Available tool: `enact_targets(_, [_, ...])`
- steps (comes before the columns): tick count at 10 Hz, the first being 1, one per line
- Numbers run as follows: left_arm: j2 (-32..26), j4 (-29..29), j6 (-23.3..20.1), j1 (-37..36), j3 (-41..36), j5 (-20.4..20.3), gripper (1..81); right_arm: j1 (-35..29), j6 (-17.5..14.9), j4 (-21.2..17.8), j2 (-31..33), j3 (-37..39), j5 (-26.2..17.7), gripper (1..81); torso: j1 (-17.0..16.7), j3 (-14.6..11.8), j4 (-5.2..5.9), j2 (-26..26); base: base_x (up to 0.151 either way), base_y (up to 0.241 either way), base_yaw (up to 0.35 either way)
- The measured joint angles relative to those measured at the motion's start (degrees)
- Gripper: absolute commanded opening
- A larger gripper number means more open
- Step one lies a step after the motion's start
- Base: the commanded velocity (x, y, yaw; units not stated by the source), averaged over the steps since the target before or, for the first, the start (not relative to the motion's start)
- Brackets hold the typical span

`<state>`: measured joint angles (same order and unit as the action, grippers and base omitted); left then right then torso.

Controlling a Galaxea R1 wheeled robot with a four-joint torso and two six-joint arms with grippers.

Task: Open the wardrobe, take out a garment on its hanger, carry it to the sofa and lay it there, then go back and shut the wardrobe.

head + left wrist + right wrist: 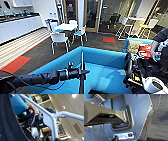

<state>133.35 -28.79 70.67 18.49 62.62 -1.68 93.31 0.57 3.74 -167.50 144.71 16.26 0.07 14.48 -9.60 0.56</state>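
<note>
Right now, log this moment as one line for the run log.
place: at the sofa | left hand: out over the sofa seat, white hanger close by it | person: right of the sofa | white chairs: beyond

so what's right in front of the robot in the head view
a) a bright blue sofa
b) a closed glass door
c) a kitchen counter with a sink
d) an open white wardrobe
a: the bright blue sofa spans the near foreground just beyond the left arm, with its curved back and seat facing the camera, while the white table and chairs stand farther back.
</note>
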Motion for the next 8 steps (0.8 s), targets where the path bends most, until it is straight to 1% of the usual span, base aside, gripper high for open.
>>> enact_targets(2, [1.8, 0.1, 0.7, -2.2, 4.2, -0.4, 1.0, -0.1, 0.0, 0.0, 0.0, -0.1, -0.1, 81.1, 0.0, 0.0, 0.0, 0.0, 0.0, 0.0, 0.0])
enact_targets(5, [4.7, 0.1, 3.0, -7.3, 11.1, -1.0, 1.0, -1.0, 0.0, 0.0, -0.2, -0.4, -0.2, 81.1, 0.0, 0.0, 0.0, 0.0, 0.0, 0.0, 0.0])
enact_targets(8, [10.1, 0.1, 6.1, -12.0, 17.9, -0.7, 1.0, -1.6, 0.0, 0.0, -0.2, -0.4, -0.8, 81.1, 0.0, 0.0, 0.0, 0.0, 0.0, 0.0, 0.0])
